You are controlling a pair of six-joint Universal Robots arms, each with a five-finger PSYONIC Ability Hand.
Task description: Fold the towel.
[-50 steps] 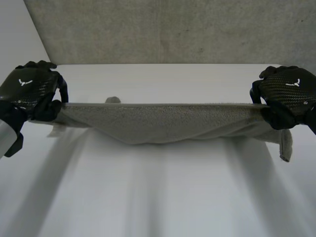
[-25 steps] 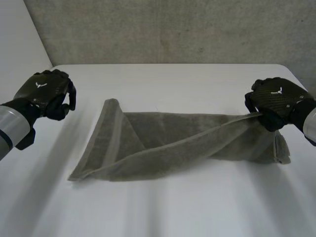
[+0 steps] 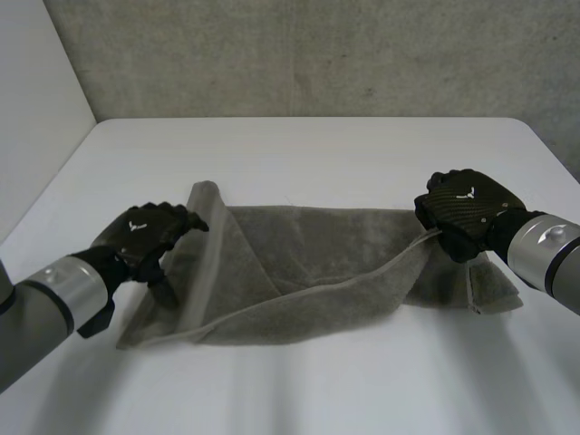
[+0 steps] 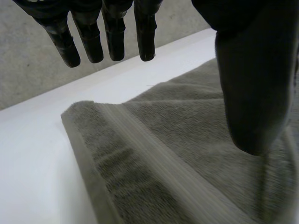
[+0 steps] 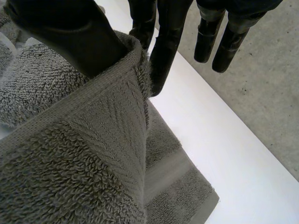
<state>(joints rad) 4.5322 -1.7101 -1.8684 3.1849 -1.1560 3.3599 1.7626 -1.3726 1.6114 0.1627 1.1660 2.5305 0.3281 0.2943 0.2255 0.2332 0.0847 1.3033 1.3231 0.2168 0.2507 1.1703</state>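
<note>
A grey towel (image 3: pixel 308 263) lies rumpled across the white table (image 3: pixel 317 149), with its left end doubled over in a long fold. My left hand (image 3: pixel 145 234) hovers over that left end, open. In the left wrist view its straight fingers (image 4: pixel 114 32) and thumb stand apart above the towel's hemmed band (image 4: pixel 154 158) and hold nothing. My right hand (image 3: pixel 467 210) is at the towel's right end and lifts an edge slightly off the table. In the right wrist view its thumb (image 5: pixel 70 32) and a finger pinch the towel's hemmed edge (image 5: pixel 107 107), which drapes down from the grip.
A grey concrete wall (image 3: pixel 317 54) runs behind the table's far edge. Bare white tabletop lies in front of the towel (image 3: pixel 299 390) and behind it. The table's right corner (image 3: pixel 535 131) is close to my right arm.
My left hand has let go of its corner, and that end dropped onto the table. The left hand came down over the towel's left end and opened. The right hand lowered and moved inward, still pinching.
</note>
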